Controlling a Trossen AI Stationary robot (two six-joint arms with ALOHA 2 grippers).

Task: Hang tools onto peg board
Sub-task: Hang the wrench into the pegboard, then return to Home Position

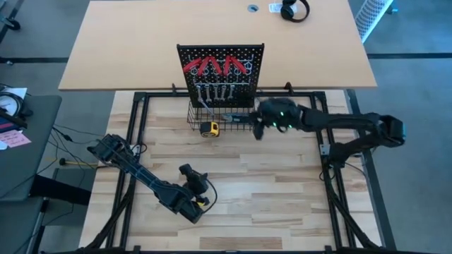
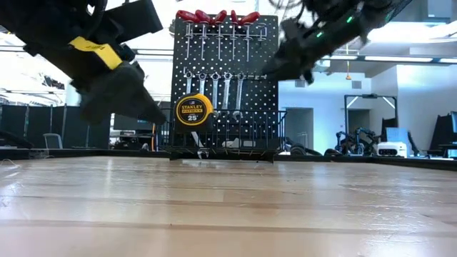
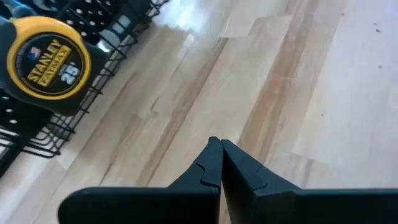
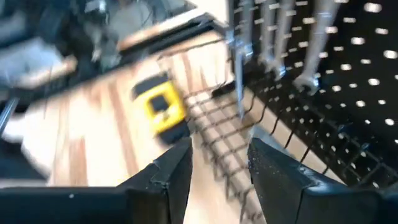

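The right claw, fingers spread and empty, hovers just before the peg board, wrenches hanging ahead. The left claw, pressed together, waits over bare counter.

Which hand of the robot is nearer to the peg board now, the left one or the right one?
The right hand. It hovers open just beside the peg board, near its wire basket. The left hand is shut and sits well back over the table, far from the board.
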